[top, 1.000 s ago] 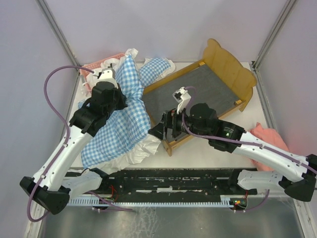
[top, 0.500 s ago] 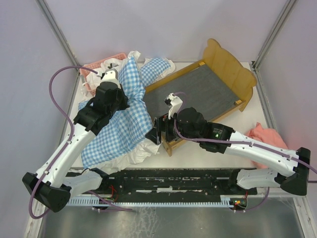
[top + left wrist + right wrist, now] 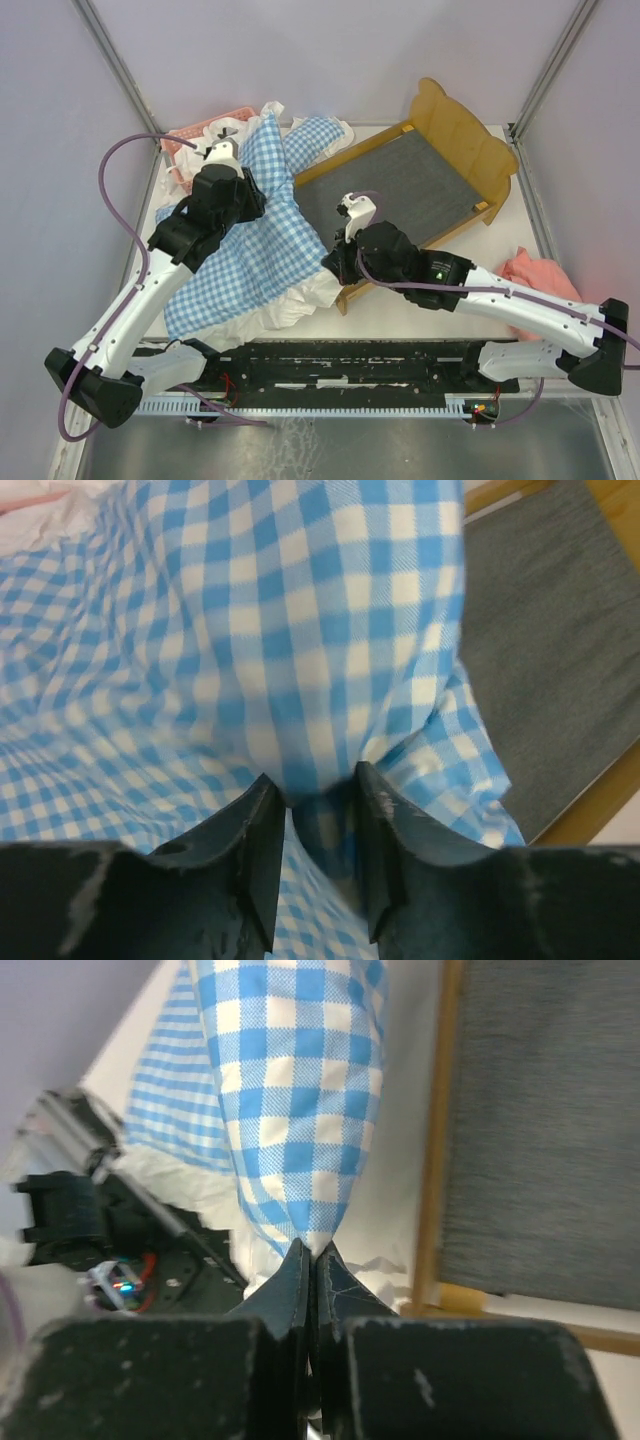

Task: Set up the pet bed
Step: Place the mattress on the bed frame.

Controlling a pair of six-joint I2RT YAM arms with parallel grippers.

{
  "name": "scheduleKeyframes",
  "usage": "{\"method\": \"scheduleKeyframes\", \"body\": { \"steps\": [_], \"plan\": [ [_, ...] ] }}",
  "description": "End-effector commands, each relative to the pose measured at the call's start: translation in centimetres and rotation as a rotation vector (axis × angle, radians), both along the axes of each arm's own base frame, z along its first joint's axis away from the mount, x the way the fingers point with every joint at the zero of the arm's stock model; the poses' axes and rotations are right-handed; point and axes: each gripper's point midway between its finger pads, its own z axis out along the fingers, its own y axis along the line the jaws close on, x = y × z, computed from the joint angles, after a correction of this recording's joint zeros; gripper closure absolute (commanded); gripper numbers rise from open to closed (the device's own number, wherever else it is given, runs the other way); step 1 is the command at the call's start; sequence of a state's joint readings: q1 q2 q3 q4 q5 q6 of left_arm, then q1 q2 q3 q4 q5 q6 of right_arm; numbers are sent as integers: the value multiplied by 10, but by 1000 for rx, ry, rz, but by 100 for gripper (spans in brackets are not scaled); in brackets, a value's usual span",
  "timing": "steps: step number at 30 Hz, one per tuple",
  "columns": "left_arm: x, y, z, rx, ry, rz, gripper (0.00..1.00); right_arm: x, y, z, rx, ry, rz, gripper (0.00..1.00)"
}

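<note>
The pet bed [image 3: 455, 130], light wood with a wavy headboard and a dark grey base [image 3: 400, 185], stands at the back right. Blue-white gingham bedding [image 3: 255, 250] lies left of it, over the bed's near-left corner. My left gripper [image 3: 252, 200] is raised high at the bedding's upper part. In the left wrist view its jaws [image 3: 312, 785] stand parted, with a fold of gingham [image 3: 300, 630] still between the tips. My right gripper [image 3: 332, 266] is shut on a pinched point of the gingham [image 3: 300, 1090] beside the bed's wooden rail [image 3: 432, 1160].
A pink plastic basket [image 3: 200, 135] sits at the back left, behind the bedding. A pink cloth [image 3: 530, 275] lies at the right, partly under my right arm. White ruffled trim [image 3: 290, 300] spreads toward the black rail at the front edge [image 3: 350, 365].
My right gripper moved down at the bedding's edge and closed on it. My left gripper's jaws have come apart on the fold that they pinched.
</note>
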State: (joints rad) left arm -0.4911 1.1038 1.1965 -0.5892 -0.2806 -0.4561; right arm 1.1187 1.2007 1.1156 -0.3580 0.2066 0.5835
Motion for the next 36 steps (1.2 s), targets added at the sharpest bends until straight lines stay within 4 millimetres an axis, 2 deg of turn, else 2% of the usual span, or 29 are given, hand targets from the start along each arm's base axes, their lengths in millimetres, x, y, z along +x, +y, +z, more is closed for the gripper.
{"method": "scheduleKeyframes", "body": {
  "steps": [1,4,8,13,21,25,30,33,36],
  "plan": [
    [6,-8,57,-83,-138,-17,49,32,-52,28,-153,-155,-185,98],
    [2,-8,62,-52,-134,-48,34,48,-83,40,-205,-173,-265,98],
    [1,6,46,32,-95,-11,26,76,-128,37,-257,-152,-375,98],
    [-1,10,11,99,-12,-13,24,102,-178,44,-335,-162,-481,98],
    [-15,11,-58,41,99,18,24,115,-233,63,-411,-210,-651,98],
    [-18,25,-75,-1,139,54,24,123,-254,55,-461,-187,-720,98],
    [-9,46,-93,-36,181,52,24,126,-276,36,-513,-149,-785,98],
    [1,36,-93,-50,174,-30,23,127,-283,29,-506,-136,-800,98],
    [16,24,-85,-55,156,-91,22,128,-281,24,-490,-125,-786,98]
  ]
}}
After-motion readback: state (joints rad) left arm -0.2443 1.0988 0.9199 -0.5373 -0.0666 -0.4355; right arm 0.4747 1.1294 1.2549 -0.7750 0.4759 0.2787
